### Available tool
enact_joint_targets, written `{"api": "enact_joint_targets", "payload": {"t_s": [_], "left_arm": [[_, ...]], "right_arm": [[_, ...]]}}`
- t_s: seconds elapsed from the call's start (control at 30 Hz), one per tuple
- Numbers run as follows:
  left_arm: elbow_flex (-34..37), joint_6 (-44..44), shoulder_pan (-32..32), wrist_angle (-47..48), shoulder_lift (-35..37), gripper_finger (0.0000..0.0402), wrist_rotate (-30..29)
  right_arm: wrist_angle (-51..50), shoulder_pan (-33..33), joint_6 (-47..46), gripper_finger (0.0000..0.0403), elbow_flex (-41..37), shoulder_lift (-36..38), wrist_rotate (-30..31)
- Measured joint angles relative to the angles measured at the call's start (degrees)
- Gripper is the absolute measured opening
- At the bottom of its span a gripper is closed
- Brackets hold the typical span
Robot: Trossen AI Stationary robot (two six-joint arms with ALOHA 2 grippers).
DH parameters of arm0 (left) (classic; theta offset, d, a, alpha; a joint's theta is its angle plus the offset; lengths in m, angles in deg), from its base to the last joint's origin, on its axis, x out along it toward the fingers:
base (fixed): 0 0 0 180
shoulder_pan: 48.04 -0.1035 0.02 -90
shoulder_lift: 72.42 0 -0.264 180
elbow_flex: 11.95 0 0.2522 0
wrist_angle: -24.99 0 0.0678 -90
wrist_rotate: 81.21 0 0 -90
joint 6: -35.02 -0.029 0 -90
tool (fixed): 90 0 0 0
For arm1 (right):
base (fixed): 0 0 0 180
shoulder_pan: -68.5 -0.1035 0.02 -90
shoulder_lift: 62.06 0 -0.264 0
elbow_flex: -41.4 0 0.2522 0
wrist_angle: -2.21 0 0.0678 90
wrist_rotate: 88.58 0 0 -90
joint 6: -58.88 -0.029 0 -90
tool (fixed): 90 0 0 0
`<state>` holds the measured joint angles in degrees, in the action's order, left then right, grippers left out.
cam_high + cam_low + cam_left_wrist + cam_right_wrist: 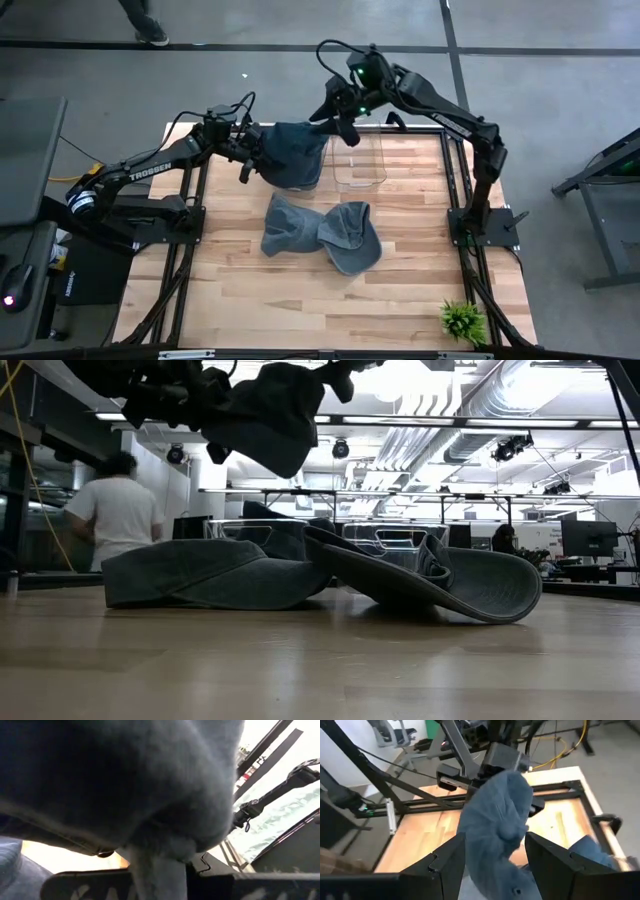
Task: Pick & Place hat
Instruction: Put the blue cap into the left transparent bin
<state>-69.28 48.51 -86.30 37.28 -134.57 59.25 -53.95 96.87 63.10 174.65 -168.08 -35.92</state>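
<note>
Blue-grey fabric hat (296, 153) held aloft between two tools, beside clear plastic bin (360, 160).

Left tool (252, 155) is pinched on the hat's far side from the bin; right tool (335, 118), spread, straddles its bin-side edge.

We see a soft, matt cloth hat (296, 152), a pale wood worktop (300, 290) with visible grain, and a clear glossy plastic box (360, 165).

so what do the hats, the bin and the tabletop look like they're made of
Hats on the table and the lifted hat: soft blue-grey fabric, matte, likely washed cotton or denim; they fold and sag.
Bin: clear rigid plastic; wood shows through it.
Tabletop: pale wood planks, visible grain and seams, slight sheen.
</note>
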Motion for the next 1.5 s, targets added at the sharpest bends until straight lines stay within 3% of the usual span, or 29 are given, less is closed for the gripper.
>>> {"api": "enact_joint_targets", "payload": {"t_s": [0.57,1.23,1.5], "left_arm": [[0.03,-1.44,0.0,-2.39,-5.55,0.0,-0.48],[0.03,-4.27,-0.39,1.47,-5.57,0.0,-2.23],[0.03,-4.49,-0.39,1.53,-5.57,0.0,-2.6]], "right_arm": [[-0.02,0.49,-1.85,0.0197,-0.29,-3.9,-6.46],[-5.05,4.0,0.0,0.0197,-0.31,-5.79,-6.53],[-7.44,5.66,-1.14,0.0197,-0.31,-5.79,-13.17]]}}
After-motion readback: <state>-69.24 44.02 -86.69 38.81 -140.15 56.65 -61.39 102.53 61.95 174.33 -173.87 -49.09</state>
